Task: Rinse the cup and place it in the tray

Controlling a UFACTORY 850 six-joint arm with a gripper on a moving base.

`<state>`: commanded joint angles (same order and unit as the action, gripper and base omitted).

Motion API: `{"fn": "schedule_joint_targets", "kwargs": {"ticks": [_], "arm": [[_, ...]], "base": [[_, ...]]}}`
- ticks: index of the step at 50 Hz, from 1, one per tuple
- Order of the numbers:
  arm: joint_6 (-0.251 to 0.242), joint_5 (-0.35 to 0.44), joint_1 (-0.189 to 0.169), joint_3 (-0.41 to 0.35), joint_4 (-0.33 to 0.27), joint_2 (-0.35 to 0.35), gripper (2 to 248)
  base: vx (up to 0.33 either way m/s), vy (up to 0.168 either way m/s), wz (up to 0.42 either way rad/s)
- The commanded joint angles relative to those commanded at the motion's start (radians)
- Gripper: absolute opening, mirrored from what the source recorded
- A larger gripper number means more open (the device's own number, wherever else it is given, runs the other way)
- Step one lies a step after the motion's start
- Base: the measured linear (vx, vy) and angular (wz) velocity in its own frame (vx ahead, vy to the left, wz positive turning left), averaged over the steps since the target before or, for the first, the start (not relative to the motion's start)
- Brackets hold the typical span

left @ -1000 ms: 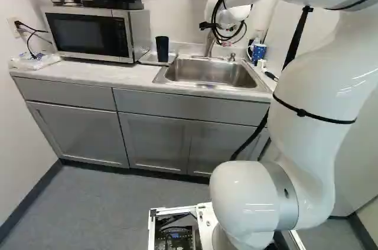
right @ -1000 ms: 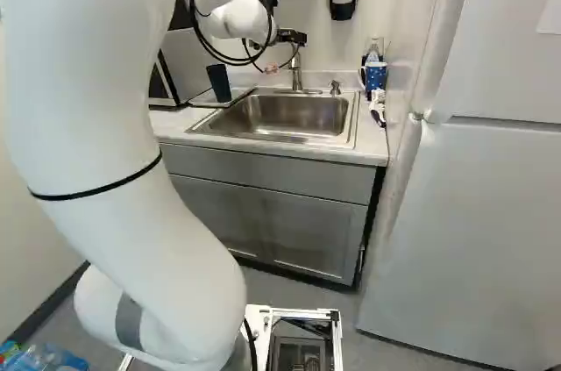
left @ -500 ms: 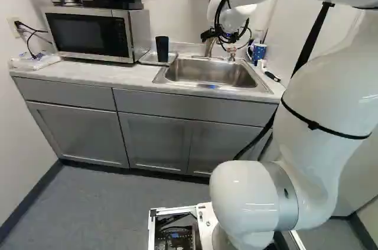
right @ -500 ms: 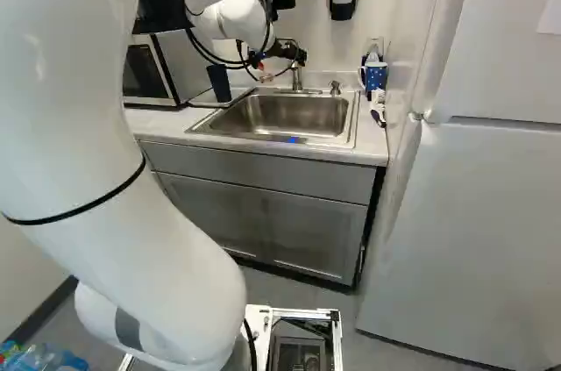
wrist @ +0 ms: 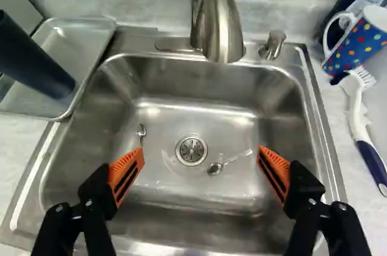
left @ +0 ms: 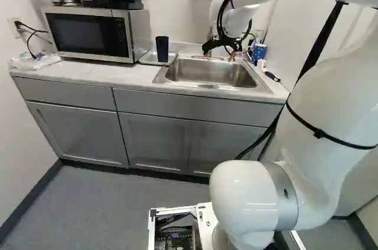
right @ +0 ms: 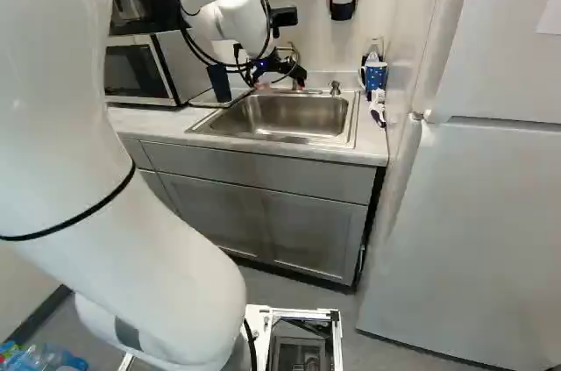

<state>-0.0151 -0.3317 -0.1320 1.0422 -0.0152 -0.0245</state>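
The gripper (wrist: 201, 154) is hanging over the sink (wrist: 181, 89), jaws wide apart and holding nothing, while the spotted mug (wrist: 361, 41), probably the cup to rinse, is standing ahead and out past the finger nearer the brush (wrist: 357, 111), its handle (wrist: 329, 35) facing tapward.

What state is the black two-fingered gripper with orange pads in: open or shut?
Open. In the wrist view the gripper has its orange pads wide apart, with the stainless steel sink and its contents visible beyond.

Wrist view cutting off dark cup (wrist: 33, 59), dotted mug (wrist: 358, 39), faucet (wrist: 222, 23)
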Motion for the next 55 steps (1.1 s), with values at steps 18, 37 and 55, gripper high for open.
{"fn": "schedule_joint_targets", "kwargs": {"ticks": [18, 37, 55], "arm": [[0.000, -0.055, 0.000, 0.000, 0.000, 0.000, 247], [0.000, -0.055, 0.000, 0.000, 0.000, 0.000, 247], [0.000, -0.055, 0.000, 0.000, 0.000, 0.000, 247]], "base": [[0.000, 0.000, 0.000], [0.000, 0.000, 0.000], [0.000, 0.000, 0.000]]}}
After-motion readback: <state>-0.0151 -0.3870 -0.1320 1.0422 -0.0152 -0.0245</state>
